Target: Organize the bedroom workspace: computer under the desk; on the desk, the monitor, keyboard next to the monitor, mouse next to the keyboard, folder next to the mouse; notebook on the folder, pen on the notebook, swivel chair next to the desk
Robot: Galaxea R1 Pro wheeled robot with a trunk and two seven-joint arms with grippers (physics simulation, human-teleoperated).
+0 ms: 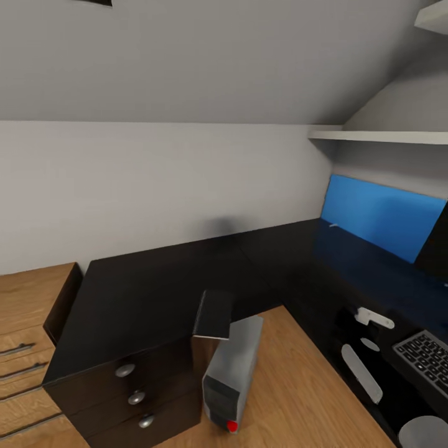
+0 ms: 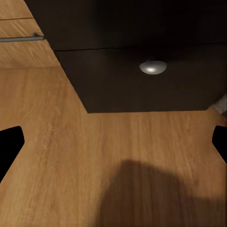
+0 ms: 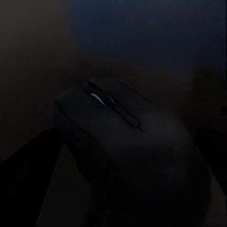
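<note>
The mouse [image 3: 118,118], dark and rounded with a scroll wheel, sits very close in the right wrist view over the black desk top. My right gripper [image 3: 127,161] is shut on it, its dark fingers [image 3: 33,175] pressing the sides. My left gripper [image 2: 113,142] is open and holds nothing; it hangs low over the wooden floor in front of a black drawer [image 2: 151,80]. The silver-grey computer [image 1: 230,373] stands on the floor at the desk's [image 1: 162,280] inner corner. The keyboard [image 1: 428,359] lies at the lower right, and the monitor's edge [image 1: 435,246] shows at the right.
A dark glossy flat piece [image 1: 213,314] leans at the desk corner above the computer. Three black drawers [image 1: 134,389] with silver knobs are under the desk. A light wooden chest [image 1: 25,348] stands at the left. A blue panel [image 1: 379,214] backs the desk under a white shelf [image 1: 379,135].
</note>
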